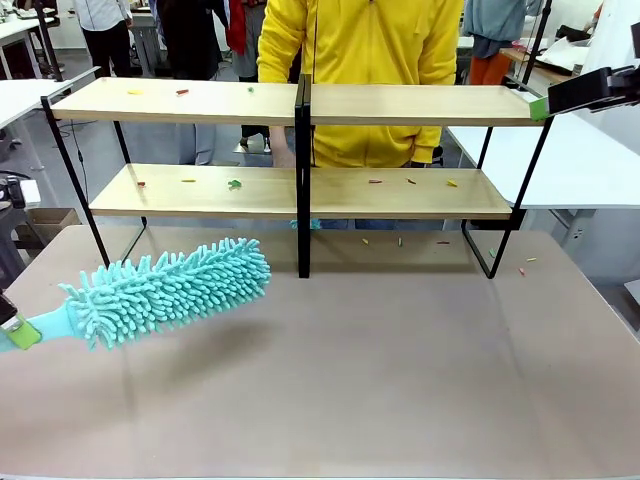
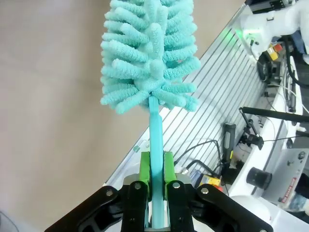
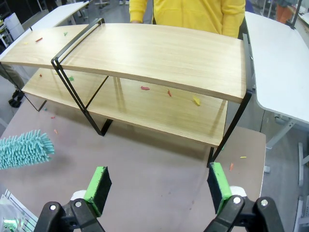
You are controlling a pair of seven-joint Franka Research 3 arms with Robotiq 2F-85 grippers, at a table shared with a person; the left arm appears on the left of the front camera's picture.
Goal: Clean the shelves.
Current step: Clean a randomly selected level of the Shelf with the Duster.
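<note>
Front view: left gripper (image 2: 156,164), jaws pinching the teal duster (image 1: 170,288) by its handle, hovers over the counter (image 1: 380,380) short of the scrap-strewn shelves (image 1: 400,105) at its far side, seemingly about to sweep them, while the right gripper (image 3: 159,186) waits, jaws spread.

Duster (image 1: 165,290) left, in front of the shelves (image 1: 400,105)

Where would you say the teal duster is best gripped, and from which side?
The duster is best taken by its thin flat handle, from the handle's end, in line with it. The fluffy head is soft and bulky; the handle's flat faces suit the pads, as the left gripper shows.
</note>
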